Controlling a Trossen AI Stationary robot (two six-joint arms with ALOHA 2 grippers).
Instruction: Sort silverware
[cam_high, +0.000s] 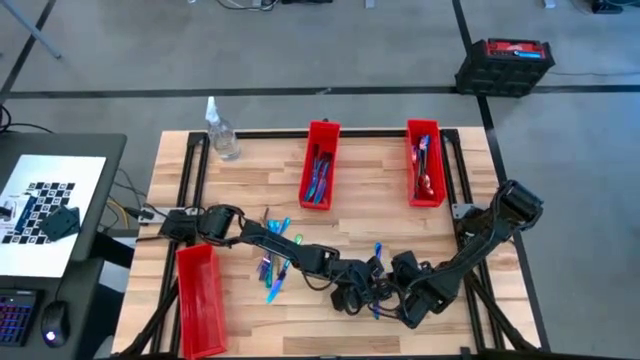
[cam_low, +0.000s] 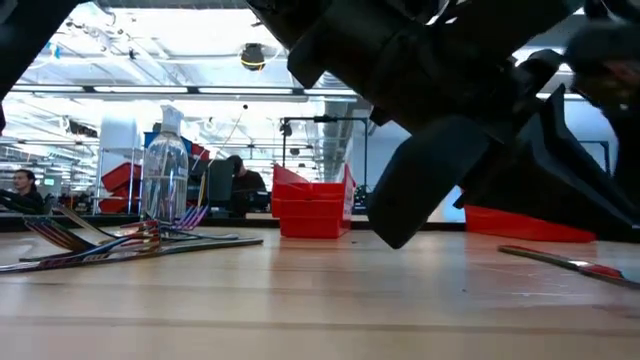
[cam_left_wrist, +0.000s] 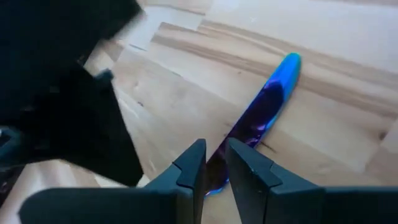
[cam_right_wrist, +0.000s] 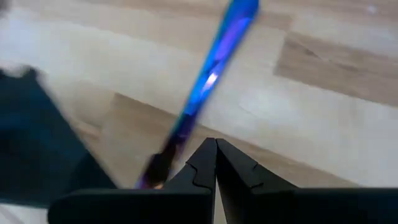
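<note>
Both arms crowd together low over the near middle of the worktop (cam_high: 400, 210). The left tool (cam_left_wrist: 214, 165) is slightly open over the end of a blue-purple knife (cam_left_wrist: 264, 112) lying flat on the wood. The right tool (cam_right_wrist: 215, 155) sits pressed together just beside it.

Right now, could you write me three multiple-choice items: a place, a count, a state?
1. Where does the clear plastic spray bottle stand? A) inside a bin B) at a table corner on the left arm's side C) between both arms' jaws
2. How many long red plastic bins are there? A) two B) three C) five
3. The red bin beside the left arm is: A) visibly empty B) full of forks C) upside down
Key: 1B, it stands at that corner; 2B, three show from above; 3A, only its red floor shows.
</note>
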